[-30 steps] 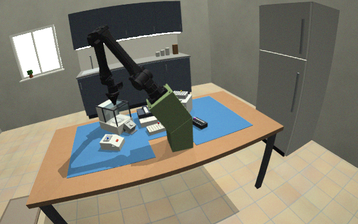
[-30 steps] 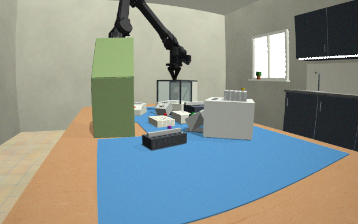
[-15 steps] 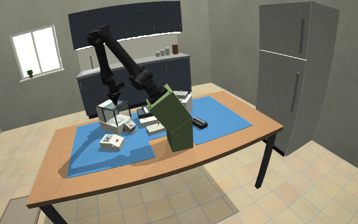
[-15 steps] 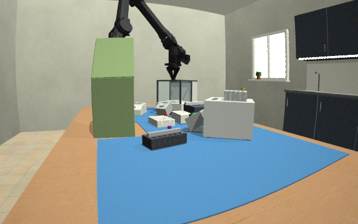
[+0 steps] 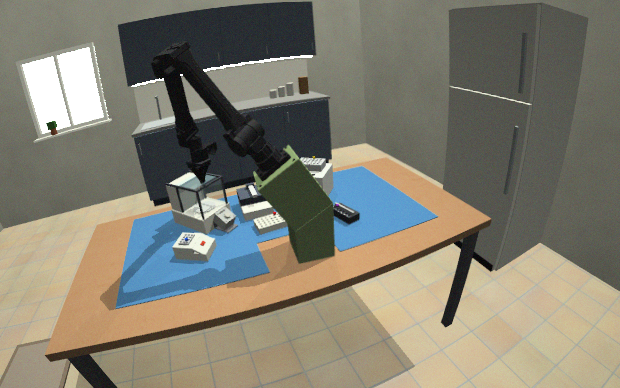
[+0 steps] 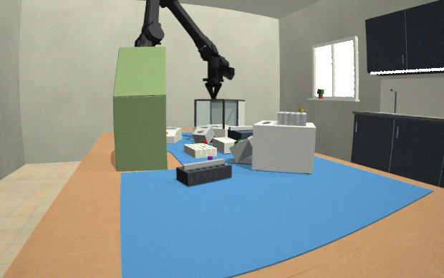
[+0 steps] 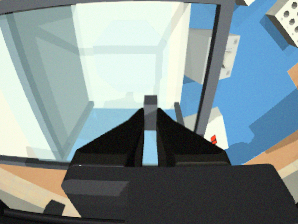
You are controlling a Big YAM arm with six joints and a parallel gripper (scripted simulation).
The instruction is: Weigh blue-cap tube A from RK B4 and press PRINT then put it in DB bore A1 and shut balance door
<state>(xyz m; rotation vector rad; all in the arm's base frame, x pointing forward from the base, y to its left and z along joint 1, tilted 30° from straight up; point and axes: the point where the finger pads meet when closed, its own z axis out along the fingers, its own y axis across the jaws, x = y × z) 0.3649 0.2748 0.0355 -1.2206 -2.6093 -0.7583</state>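
Note:
The balance (image 5: 187, 218) stands on the blue mat. My gripper (image 5: 201, 180) (image 6: 213, 97) (image 7: 150, 114) points down at its glass top and is shut on the grey door handle (image 7: 150, 103). The top pane covers most of the box; a narrow strip beside the front rail (image 7: 216, 55) looks uncovered. No tube shows on the pale pan (image 7: 127, 60). Tube A's blue cap (image 5: 186, 239) shows in the dry block (image 5: 192, 253) (image 6: 175, 136); its exact bore is hard to tell. The PRINT key and lamp cannot be made out.
The white rack (image 5: 268, 224) (image 6: 204, 152) holds a red-capped tube. The dark-topped spectrophotometer (image 6: 240, 134) stands beside the balance. A tall white station (image 6: 283, 150) has a yellow cap on top. The black magnet block (image 5: 348, 215) (image 6: 208, 175) carries a purple cap.

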